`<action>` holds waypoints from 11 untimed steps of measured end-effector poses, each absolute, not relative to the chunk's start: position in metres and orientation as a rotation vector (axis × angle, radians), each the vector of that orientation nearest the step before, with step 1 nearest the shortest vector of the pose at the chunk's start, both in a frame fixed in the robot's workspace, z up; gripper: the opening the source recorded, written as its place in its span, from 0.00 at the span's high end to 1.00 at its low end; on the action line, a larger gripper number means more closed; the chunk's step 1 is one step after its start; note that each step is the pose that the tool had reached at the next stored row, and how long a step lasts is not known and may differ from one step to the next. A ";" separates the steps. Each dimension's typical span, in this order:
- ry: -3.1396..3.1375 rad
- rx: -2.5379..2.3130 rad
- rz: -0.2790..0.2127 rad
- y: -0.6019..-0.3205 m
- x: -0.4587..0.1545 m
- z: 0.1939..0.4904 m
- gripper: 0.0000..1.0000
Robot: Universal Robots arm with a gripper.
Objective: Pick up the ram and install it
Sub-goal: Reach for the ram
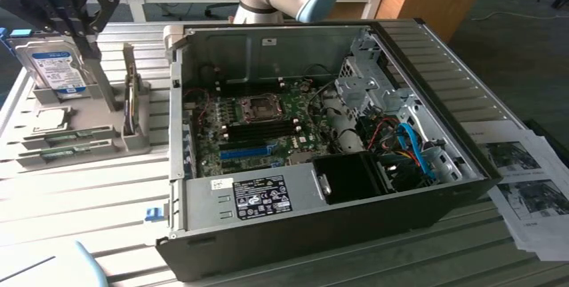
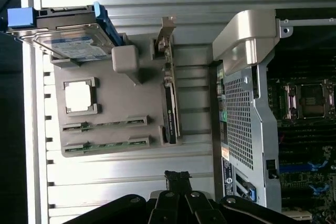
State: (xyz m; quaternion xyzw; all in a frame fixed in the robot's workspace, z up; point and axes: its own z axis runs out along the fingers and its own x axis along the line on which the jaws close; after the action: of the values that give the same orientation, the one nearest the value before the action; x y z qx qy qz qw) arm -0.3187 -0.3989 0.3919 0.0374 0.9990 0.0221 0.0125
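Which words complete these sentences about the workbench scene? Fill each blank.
1. The gripper is ___ and grips nothing.
2. ___ ram sticks stand on edge in the gray holder.
3. The hard drive stands ___ in that holder.
4. The papers lie on the exterior view's ___ of the computer case.
Missing words: shut; two; upright; right.

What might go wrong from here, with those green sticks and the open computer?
1. The shut gripper hangs near the upright hard drive; coming down, it could knock it.
2. Two ram sticks stand side by side in the gray tray; the grip might catch both.
3. Cables crowd the open computer case and may snag a stick.
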 end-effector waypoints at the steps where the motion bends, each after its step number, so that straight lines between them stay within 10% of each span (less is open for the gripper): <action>1: 3.114 0.117 0.069 -0.399 -0.321 0.392 0.91; 11: 3.114 0.117 0.069 -0.399 -0.342 0.392 0.91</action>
State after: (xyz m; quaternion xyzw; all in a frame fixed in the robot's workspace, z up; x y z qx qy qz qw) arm -0.3424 -0.3989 0.3917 0.0374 0.9990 0.0221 0.0125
